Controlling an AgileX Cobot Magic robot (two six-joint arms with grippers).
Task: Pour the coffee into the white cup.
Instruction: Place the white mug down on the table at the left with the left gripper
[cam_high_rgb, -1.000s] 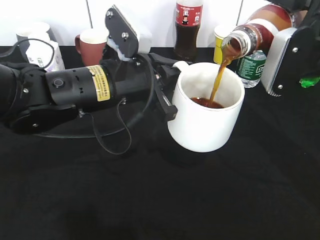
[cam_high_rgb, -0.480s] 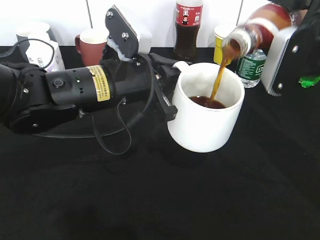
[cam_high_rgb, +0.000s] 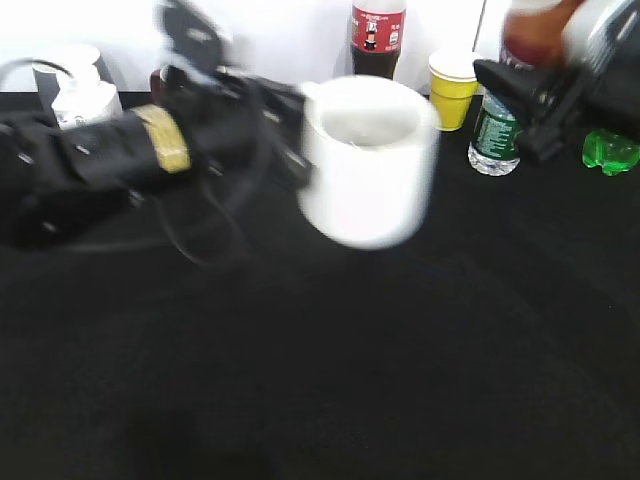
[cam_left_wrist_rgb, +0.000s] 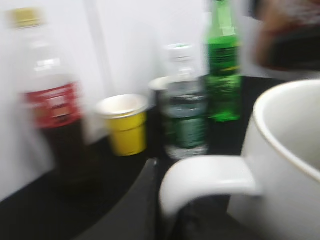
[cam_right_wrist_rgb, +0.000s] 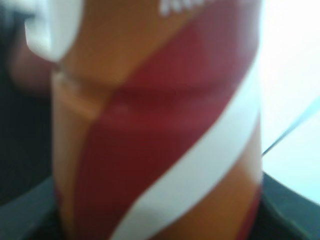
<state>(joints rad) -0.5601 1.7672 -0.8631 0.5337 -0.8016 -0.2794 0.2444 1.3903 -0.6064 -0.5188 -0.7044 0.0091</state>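
- Two claws are loaded: the left claw (cam_high_rgb: 290, 150) grips the white cup (cam_high_rgb: 368, 160) by its handle, lifted above the counter (cam_high_rgb: 330, 370).
- Right claw (cam_high_rgb: 535, 95) clamps the coffee (cam_high_rgb: 535, 30), top right.
- Risk: a swinging cup could slosh.

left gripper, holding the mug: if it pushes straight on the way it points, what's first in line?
Likely the clear water bottle. In the left wrist view it stands dead ahead past the white cup's handle, with the yellow paper cup just left of it. The left gripper is blurred, so depth and exact heading are uncertain.
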